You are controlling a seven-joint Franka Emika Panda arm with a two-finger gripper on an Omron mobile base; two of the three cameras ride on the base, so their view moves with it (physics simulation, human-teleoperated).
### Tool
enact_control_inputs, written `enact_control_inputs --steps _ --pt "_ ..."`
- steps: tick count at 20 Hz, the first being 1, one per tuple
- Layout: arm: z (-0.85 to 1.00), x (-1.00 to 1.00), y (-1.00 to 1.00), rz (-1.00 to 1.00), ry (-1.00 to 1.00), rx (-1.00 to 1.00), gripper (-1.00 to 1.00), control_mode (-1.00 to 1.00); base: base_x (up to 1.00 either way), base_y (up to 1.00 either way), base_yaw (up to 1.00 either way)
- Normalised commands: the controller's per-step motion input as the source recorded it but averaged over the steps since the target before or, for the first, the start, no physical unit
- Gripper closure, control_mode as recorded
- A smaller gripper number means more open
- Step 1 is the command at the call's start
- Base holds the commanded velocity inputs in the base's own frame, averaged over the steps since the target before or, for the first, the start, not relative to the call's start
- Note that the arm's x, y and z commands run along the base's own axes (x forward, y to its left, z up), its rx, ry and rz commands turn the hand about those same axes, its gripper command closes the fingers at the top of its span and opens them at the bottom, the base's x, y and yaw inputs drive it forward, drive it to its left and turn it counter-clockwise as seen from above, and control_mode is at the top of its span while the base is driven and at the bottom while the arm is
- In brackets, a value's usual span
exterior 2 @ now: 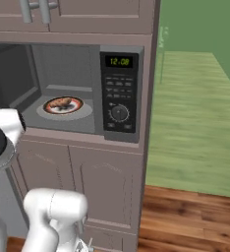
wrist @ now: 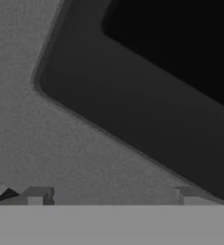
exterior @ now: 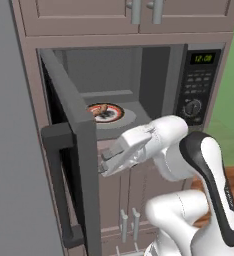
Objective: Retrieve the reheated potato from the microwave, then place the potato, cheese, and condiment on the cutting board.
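The microwave (exterior: 139,90) stood with its door (exterior: 79,150) swung wide open to the left, its green clock reading 12:08. Inside, the potato (exterior 2: 63,103) lay on a round plate (exterior: 120,114) on the turntable. The gripper (exterior: 103,167) was held below the oven's opening, pressed close against the inner face of the open door. In the hand view, its 2 fingertips (wrist: 37,195) stood wide apart with nothing between them, facing the grey door frame and dark glass. Closed cabinet doors (exterior 2: 82,182) sat beneath the oven.
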Motion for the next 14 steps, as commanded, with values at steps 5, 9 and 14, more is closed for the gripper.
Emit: enact_control_inputs --steps 5,9,14 --pt "0.02 0.30 -0.47 -0.22 -0.08 -0.06 -1.00 -1.00 0.00 0.00 0.00" --pt "0.03 0.45 -0.98 -0.32 -0.02 -0.11 -1.00 -1.00 0.00 0.00 0.00" --pt "0.05 0.46 -0.95 -0.38 0.00 -0.14 -1.00 -1.00 0.00 0.00 0.00"
